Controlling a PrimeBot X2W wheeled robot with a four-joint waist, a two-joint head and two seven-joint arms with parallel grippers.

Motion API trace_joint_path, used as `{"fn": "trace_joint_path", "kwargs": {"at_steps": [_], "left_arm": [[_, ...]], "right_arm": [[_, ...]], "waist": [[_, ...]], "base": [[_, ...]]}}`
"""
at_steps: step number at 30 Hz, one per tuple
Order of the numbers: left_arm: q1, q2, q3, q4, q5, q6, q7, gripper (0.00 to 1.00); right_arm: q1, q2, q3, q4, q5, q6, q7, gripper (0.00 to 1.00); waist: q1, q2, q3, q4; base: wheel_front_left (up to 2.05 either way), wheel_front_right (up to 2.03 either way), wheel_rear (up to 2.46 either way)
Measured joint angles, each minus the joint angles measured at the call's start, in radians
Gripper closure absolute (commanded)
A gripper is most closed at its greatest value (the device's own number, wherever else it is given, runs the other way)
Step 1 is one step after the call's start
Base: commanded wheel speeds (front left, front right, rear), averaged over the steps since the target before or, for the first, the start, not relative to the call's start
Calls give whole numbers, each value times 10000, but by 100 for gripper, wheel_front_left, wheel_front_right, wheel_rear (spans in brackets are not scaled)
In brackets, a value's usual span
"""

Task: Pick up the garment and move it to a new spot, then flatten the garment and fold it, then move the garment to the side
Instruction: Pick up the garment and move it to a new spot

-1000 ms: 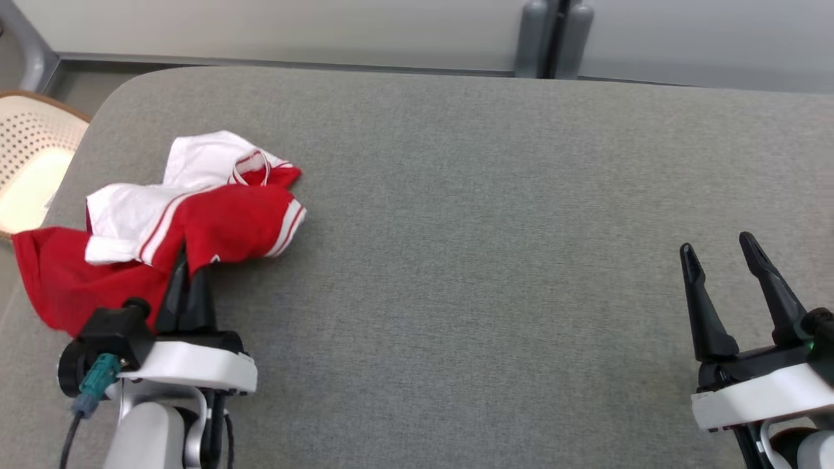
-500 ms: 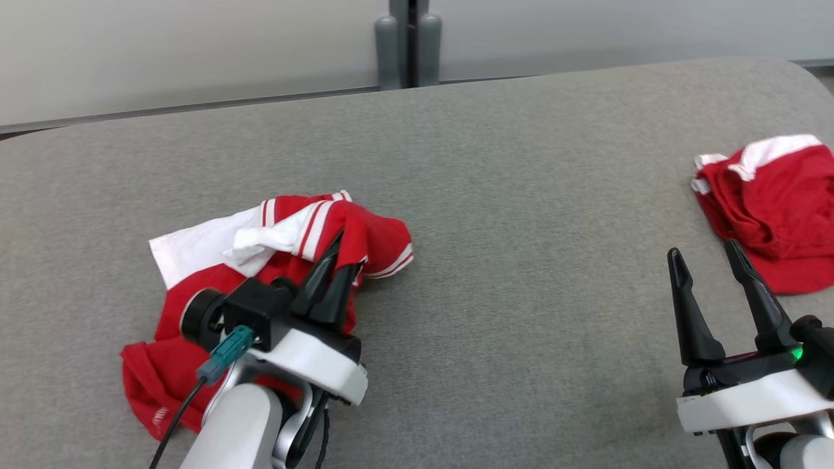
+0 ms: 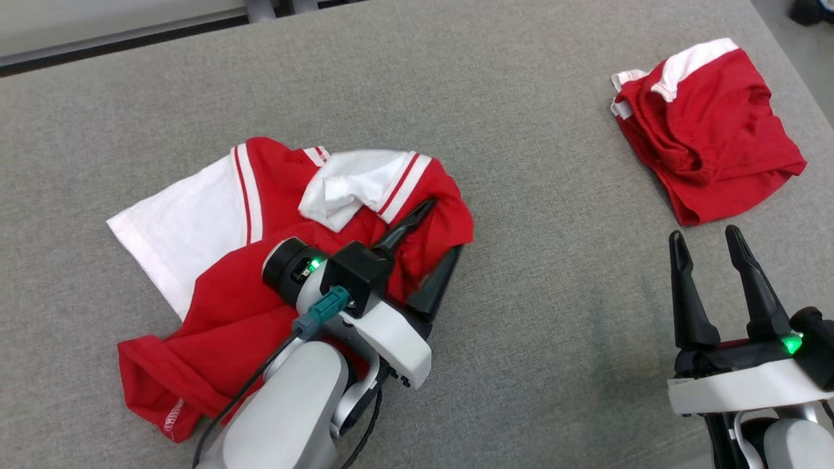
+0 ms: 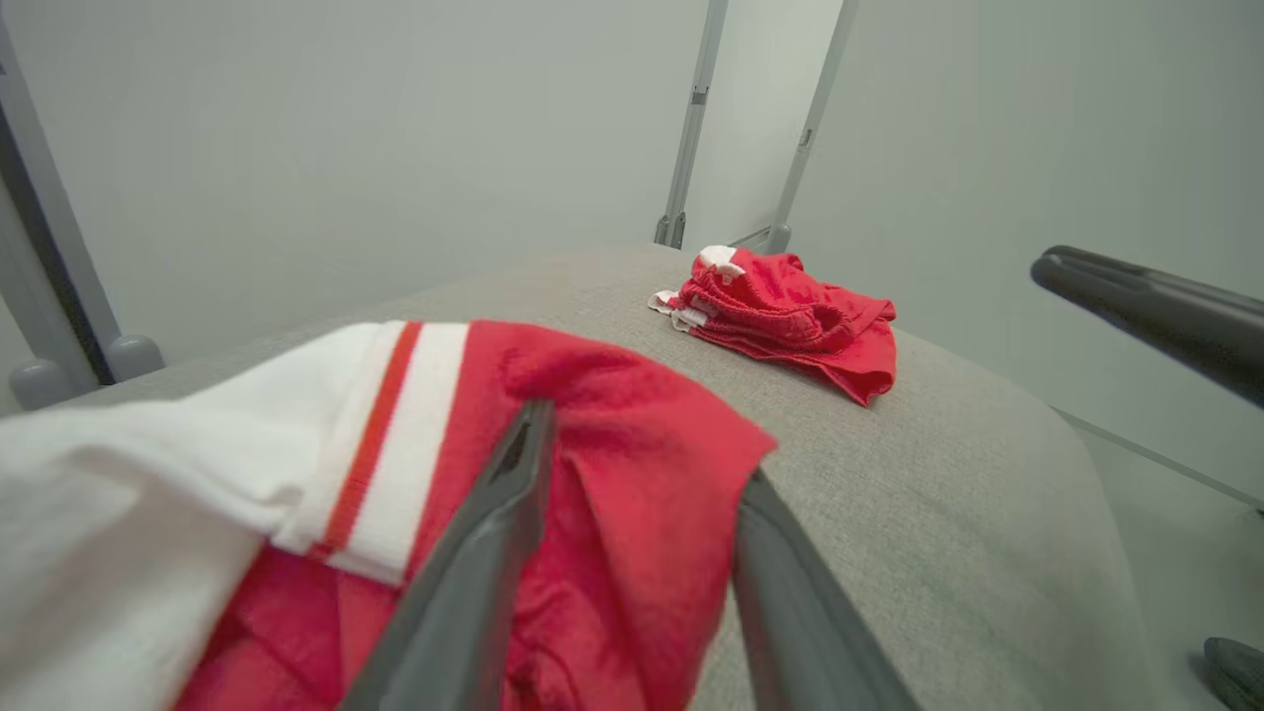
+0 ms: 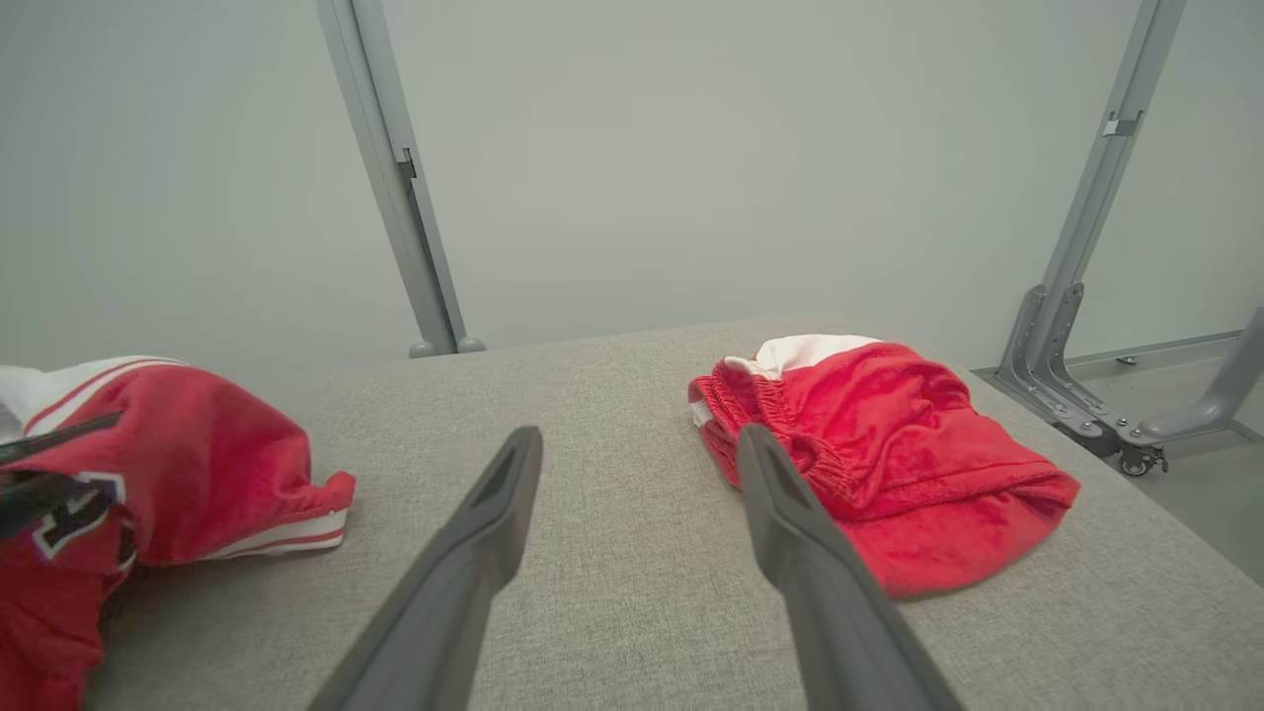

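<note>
left fingers (image 3: 435, 286) newly parted, garment (image 3: 221, 293) between them

The left arm (image 3: 293, 410) covers the garment's (image 3: 228, 280) lower middle — its edge by the left pincer (image 3: 443, 227) is blurred.

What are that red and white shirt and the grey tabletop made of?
Shirt: soft knit cloth, probably sports jersey material. It looks matte, crumples and folds loosely, and has stitched hems. Tabletop: seemingly covered in woven grey fabric, matte and flecked, with a rounded, padded-looking edge.
</note>
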Motion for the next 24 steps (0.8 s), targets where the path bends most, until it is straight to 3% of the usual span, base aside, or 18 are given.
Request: {"fn": "trace_joint_path", "kwargs": {"at_steps": [7, 10, 20, 24], "left_arm": [[13, 221, -472, -151, 171, -84, -481, 0], [250, 445, -276, -433, 134, 82, -604, 0], [1275, 1124, 1655, -1070, -698, 1444, -1072, 0], [1874, 1461, 2489, -1080, -1037, 1791, -1252, 0]], "right_arm": [[-132, -113, -56, 234, -10, 2, -88, 0], [-147, -217, -107, 224, -63, 0, -67, 0], [106, -514, -236, -100, -173, 2, 431, 0], [320, -594, -303, -207, -186, 0, 640, 0]], "waist": [[0, 0, 44, 283], [0, 0, -186, 608], [0, 0, -1031, 1826], [0, 0, -1397, 2251]], "base": [[0, 0, 0], [0, 0, 0], [0, 0, 0], [0, 0, 0]]}}
